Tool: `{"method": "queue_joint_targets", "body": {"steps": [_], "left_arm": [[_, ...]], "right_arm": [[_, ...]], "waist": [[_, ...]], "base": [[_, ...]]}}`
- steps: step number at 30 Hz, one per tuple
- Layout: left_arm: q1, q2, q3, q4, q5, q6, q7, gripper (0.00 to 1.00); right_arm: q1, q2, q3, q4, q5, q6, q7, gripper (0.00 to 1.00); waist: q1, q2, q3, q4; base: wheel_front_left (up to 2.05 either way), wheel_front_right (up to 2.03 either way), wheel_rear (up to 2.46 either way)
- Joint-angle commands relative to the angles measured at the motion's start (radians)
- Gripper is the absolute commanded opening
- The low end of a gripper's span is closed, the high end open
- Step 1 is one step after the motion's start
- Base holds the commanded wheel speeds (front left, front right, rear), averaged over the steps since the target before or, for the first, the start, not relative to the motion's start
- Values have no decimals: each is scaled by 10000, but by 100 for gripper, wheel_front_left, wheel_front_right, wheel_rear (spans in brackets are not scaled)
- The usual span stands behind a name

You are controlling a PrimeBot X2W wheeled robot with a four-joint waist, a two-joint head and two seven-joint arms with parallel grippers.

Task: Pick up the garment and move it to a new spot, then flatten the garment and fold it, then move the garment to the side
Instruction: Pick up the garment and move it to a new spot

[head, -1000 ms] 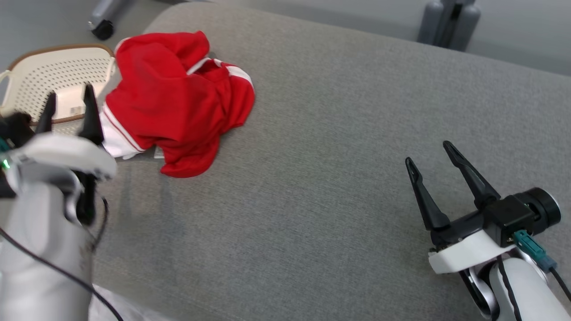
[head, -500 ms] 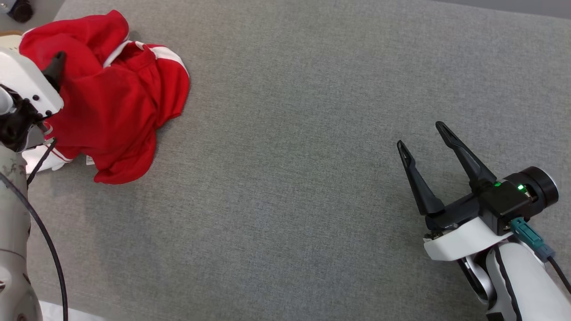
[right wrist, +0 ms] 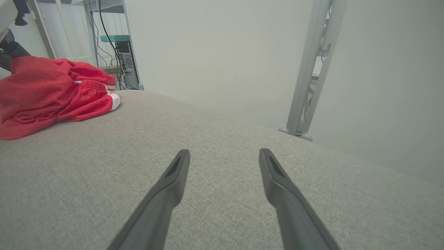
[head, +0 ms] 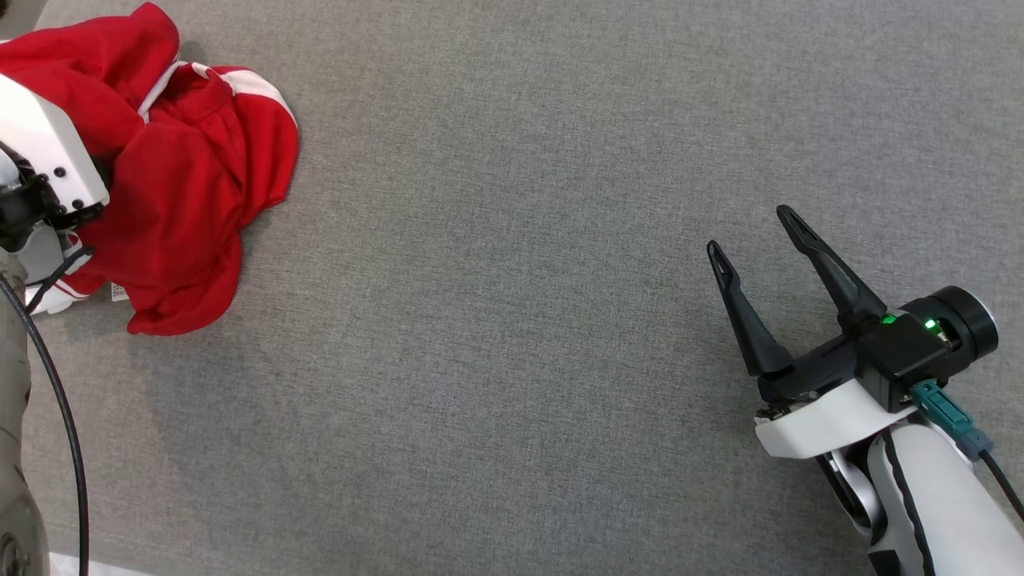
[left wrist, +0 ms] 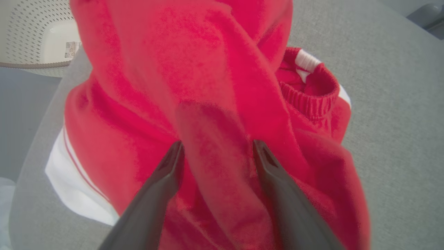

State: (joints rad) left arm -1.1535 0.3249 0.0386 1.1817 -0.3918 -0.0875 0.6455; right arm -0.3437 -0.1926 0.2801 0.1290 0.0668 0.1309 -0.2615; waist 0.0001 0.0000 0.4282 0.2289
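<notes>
- Fingers of the left gripper [left wrist: 218, 146] stand apart, released, straddling a raised fold [left wrist: 215, 118] of the garment [left wrist: 208, 62]. The tips sit at the cloth, and as far as I can tell nothing is pinched yet.
- Step in hand, I'd say, is the very first one: the pick-up. The carry, the flattening, the folding and the setting aside are all still to do.
- Next move, to my eye, calls for closing on that ridge of cloth, deep enough to catch more than one layer. Then comes a lift straight up, so the bundle clears the surface before travelling toward the open middle.
- The left arm [head: 16, 416] reaches in along the left edge. In the head view its white wrist housing [head: 48, 152] sits over the near side of the heap and hides the fingers.
- The garment is red with white trim and a ribbed band [left wrist: 308, 100]. It lies crumpled at the far left corner of the grey padded surface [head: 512, 320], with a white hem [left wrist: 69, 180] close to the left edge.
- A cream perforated basket [left wrist: 34, 34] sits beyond that corner, off the surface.
- The right gripper [head: 748, 230] hangs well apart from all this, near the right edge. Its jaws are spread wide and empty, low over bare grey fabric and pointing across the surface.
</notes>
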Motion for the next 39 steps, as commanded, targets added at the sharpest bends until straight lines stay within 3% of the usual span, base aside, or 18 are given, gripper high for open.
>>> {"method": "queue_joint_targets", "body": {"steps": [1, 2, 3, 9, 17, 23, 32, 37, 39], "left_arm": [[-102, 18, -30, 131, -32, 7, 153, 72], [-124, 29, -77, 163, -3, -30, 225, 15], [-146, 41, -97, 171, -18, -65, 287, 0], [-173, 74, -29, 61, -230, -175, -111, 0], [-285, 56, -286, -666, 201, 341, -2829, 0], [-406, -122, -396, -1181, 309, 170, -5041, 0], [117, -1082, -844, -2326, -80, -390, -8155, 0], [636, -1685, -1569, -3548, -666, -449, -8844, 0], [1014, -1641, -1746, -4281, -937, -427, -9008, 0]], "right_arm": [[-131, -22, -1, 12, 83, -2, -39, 100], [-137, -8, 4, 21, 85, -2, -39, 100], [-140, 6, 3, 27, 76, -2, -41, 100], [-82, 103, -27, 149, 63, -2, -41, 100], [231, 417, -532, 398, -124, -2, -41, 100], [577, 735, -665, 636, -99, -2, -41, 100], [1228, 1167, -1207, 805, 15, 0, -41, 100], [1480, 1344, -1360, 853, -4, -2, -39, 100], [1492, 1358, -1413, 887, -43, -2, -41, 100]], "waist": [[-1, 0, -12, -29], [-1, 0, -27, -44], [-1, 0, -42, -58], [-1, 0, -254, -97], [-1, 0, -986, -13], [-1, 0, -1947, -63], [-1, 0, -3408, -441], [-1, 0, -3961, -939], [-1, 0, -4108, -1250]], "base": [[0, 0, 0], [0, 0, 0], [0, 0, 0], [0, 0, 0], [0, 0, 0], [0, 0, 0], [0, 0, 0], [0, 0, 0], [0, 0, 0]]}}
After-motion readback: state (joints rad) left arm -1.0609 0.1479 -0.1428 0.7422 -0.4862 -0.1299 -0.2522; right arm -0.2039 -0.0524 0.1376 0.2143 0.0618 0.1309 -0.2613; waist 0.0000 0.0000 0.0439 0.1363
